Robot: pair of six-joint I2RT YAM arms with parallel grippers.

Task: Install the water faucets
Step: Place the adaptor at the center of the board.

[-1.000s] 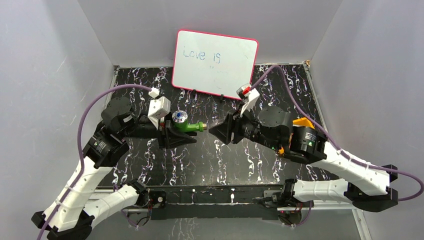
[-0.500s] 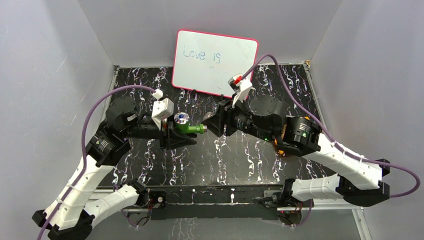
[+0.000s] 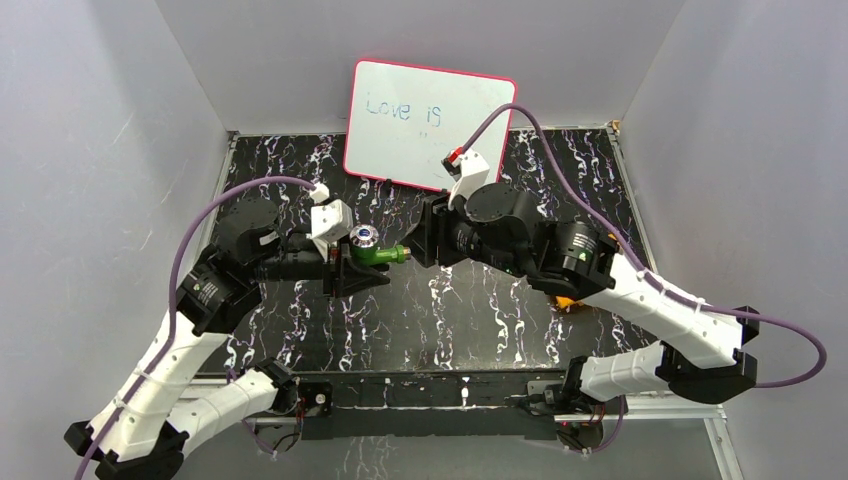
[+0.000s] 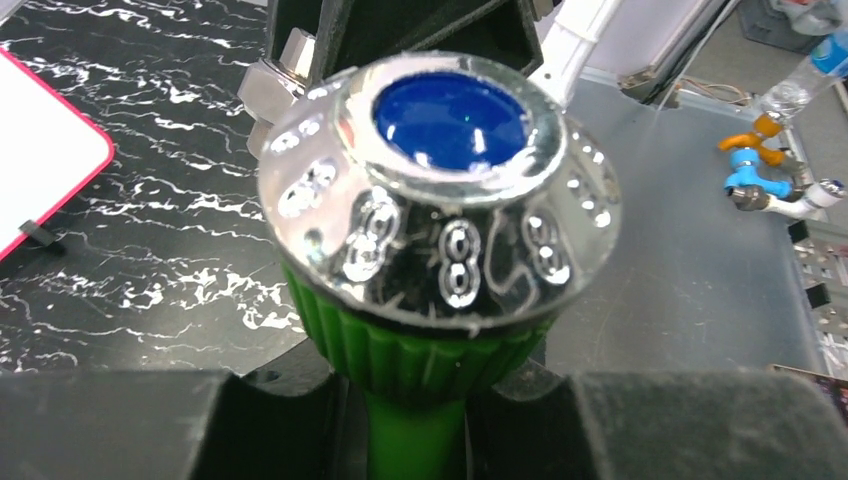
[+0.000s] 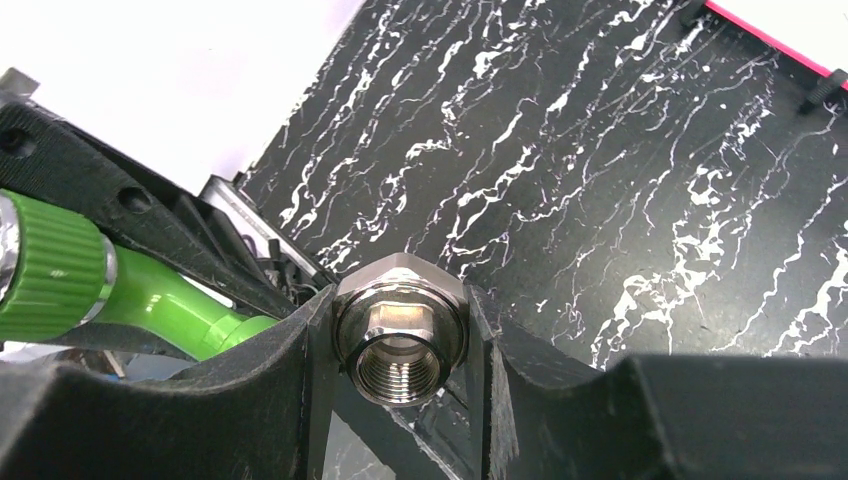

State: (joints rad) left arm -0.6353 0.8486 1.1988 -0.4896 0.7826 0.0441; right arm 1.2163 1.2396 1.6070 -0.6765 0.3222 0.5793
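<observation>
Left gripper (image 3: 345, 265) clamps green plastic tap (image 3: 376, 255) just under its round blue-and-silver knob (image 4: 440, 200), over black marbled table (image 3: 480, 320). Top view hides right gripper (image 3: 428, 240) jaws. Right wrist view shows them pinching silver hex threaded fitting (image 5: 400, 340) just beside tap's tip.

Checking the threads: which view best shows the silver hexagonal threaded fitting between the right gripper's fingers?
Right wrist: the silver hexagonal threaded fitting sits centred, bore open to the camera. Left wrist shows perhaps one corner; top view, nearly nothing.
</observation>
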